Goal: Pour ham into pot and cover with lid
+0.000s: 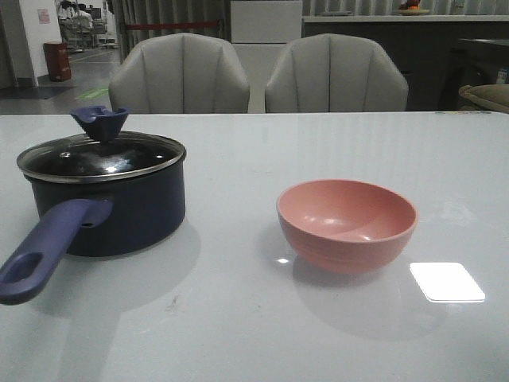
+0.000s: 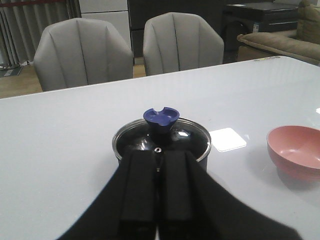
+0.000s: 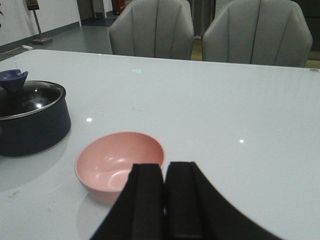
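Left on the table (image 1: 238,334): pot (image 1: 119,211), lid (image 1: 99,155) seated. Right: pink bowl (image 1: 347,225), emptied; ham unseen. Left pincer (image 2: 158,187) and right pincer (image 3: 165,192) clenched, holding nothing. We judge the task complete; no further move needed.

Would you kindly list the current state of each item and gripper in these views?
pot: upright on the table, covered.
lid: seated on the pot, knob up.
pink bowl: upright, looks empty, apart from the pot.
ham: none visible.
left gripper: shut, holding nothing.
right gripper: shut, holding nothing.
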